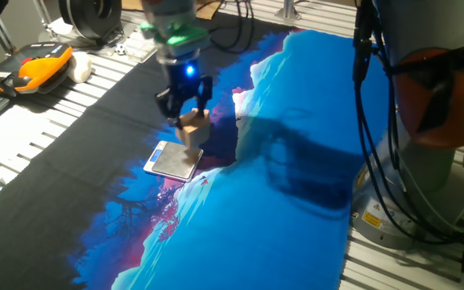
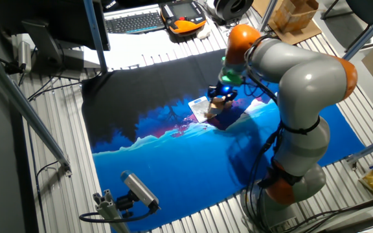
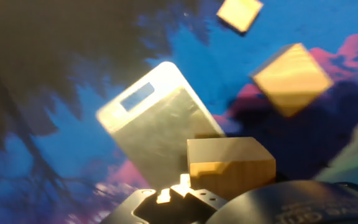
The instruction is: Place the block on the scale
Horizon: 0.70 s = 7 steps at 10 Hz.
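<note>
My gripper is shut on the block, a light-brown wooden cube, and holds it just above the far right edge of the scale. The scale is a small flat rectangle with a silvery plate and a light rim, lying on the blue mat. In the hand view the block sits low in the frame, over the near corner of the scale, whose display strip points up-left. In the other fixed view the gripper hangs over the scale.
A medium wooden cube and a tiny wooden cube lie on the mat beyond the scale. An orange pendant and a keyboard lie at the table's edge. My arm's grey base stands at the mat's side.
</note>
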Available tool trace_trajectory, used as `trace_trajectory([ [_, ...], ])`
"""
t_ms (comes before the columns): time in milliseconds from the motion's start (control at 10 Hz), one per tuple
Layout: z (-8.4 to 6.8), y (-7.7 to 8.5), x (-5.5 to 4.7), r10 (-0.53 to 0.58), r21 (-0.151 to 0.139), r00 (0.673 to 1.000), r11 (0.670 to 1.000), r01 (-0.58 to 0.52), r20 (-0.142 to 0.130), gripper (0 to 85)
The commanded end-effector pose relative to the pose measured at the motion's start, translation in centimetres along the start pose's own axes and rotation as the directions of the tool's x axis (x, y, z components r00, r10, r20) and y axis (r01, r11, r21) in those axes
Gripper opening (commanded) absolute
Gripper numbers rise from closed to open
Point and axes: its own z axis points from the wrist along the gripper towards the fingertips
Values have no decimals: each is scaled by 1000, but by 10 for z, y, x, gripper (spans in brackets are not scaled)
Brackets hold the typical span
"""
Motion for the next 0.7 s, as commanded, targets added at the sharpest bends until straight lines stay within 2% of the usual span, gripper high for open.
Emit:
trace_trajectory([
  [0,2,4,-3,12,-4,1000,1000,-12,2,0],
  [300,16,14,-8,50,-7,999,999,-50,3,0],
  [500,27,22,-9,64,-2,998,998,-64,19,0],
  [600,32,22,-13,57,7,998,998,-57,23,0],
])
